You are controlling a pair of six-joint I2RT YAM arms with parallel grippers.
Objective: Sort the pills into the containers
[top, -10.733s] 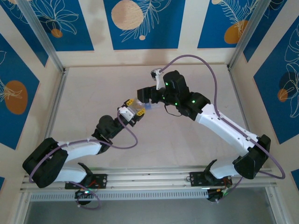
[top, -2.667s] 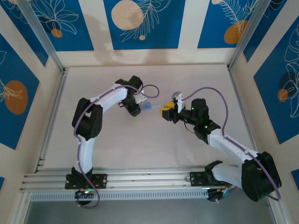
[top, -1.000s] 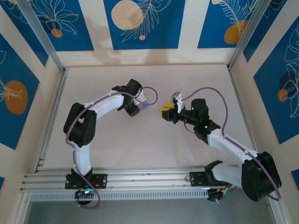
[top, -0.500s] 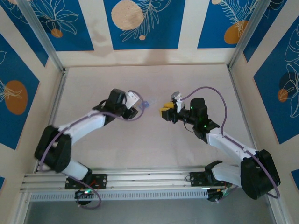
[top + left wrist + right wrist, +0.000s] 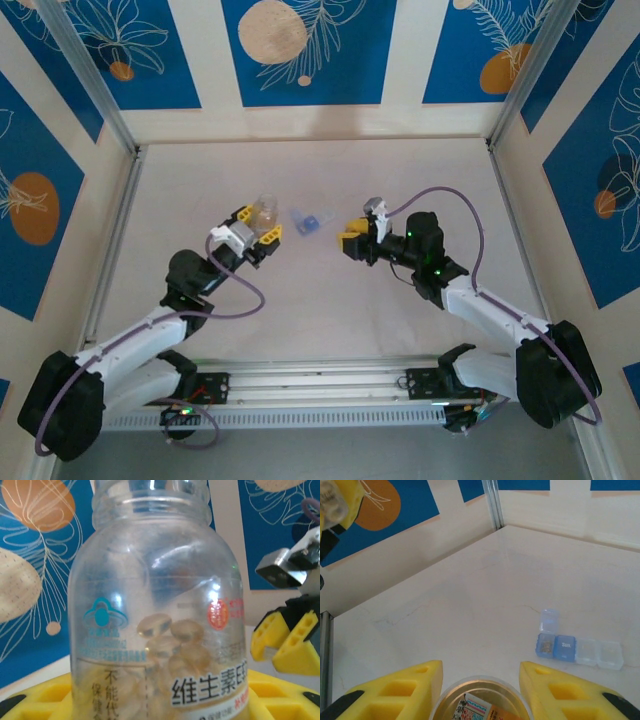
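Top external: clutching the vial [image 5: 265,210] in the left gripper [image 5: 258,223], near the pill box [image 5: 311,221] on the table [image 5: 400,170]. Left wrist: tan pills [image 5: 170,640] heaped inside. Right wrist: pinching a round cap [image 5: 480,701] in the right gripper [image 5: 481,672], with one box lid flipped up.

The left arm [image 5: 150,335] is raised, stretched from its base diagonally toward the middle of the surface. Its tool [image 5: 257,226] is clamped on a clear vial [image 5: 264,210] (yellow fingers [image 5: 30,700] at either side of its lower part). The right arm [image 5: 490,310] reaches leftward, elbow bent. Its tool [image 5: 349,240] points toward the left one, closed around a round cap [image 5: 481,700]. The two tools stand apart.
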